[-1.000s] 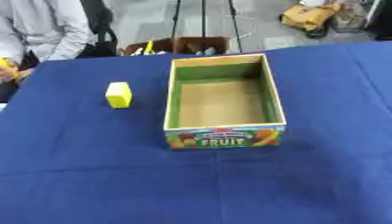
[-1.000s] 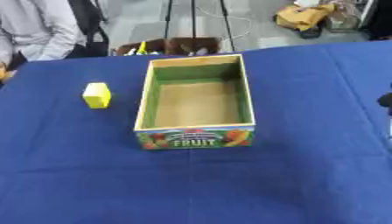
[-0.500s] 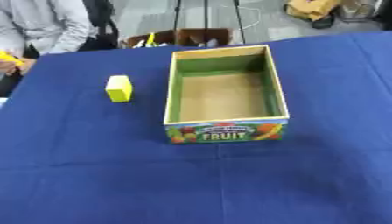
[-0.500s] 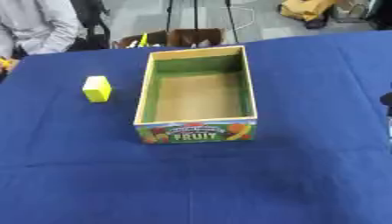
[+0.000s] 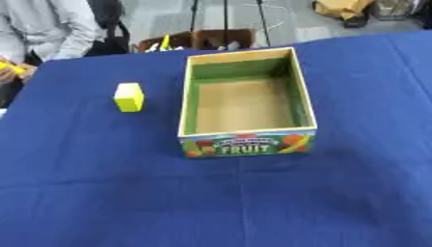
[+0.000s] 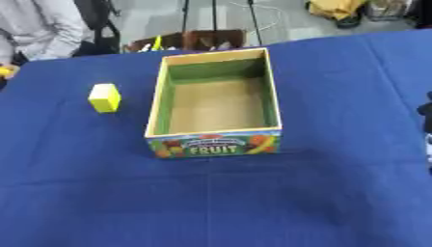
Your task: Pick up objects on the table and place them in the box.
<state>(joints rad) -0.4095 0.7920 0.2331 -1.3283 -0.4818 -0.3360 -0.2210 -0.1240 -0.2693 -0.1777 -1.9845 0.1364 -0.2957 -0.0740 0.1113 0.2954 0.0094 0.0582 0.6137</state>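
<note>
An open cardboard box [image 5: 247, 144] with a green inner lining and a "FRUIT" label on its front wall stands near the middle of the blue table [image 5: 127, 193]. Nothing lies inside it. A small yellow block [image 5: 129, 97] stands on the cloth to the box's left, a short way from its wall. A dark part of my right hand [image 6: 426, 112] shows at the right edge of the right eye view only, well away from the box. My left hand shows in neither view.
Beyond the table's far edge a brown carton [image 5: 211, 38] with small things in it sits on the floor, next to tripod legs [image 5: 226, 14]. Bare blue cloth stretches in front of the box and to its right.
The whole picture has shifted slightly, so the camera has moved. The box and the yellow block keep their places on the table. The dark part at the right edge stays put.
</note>
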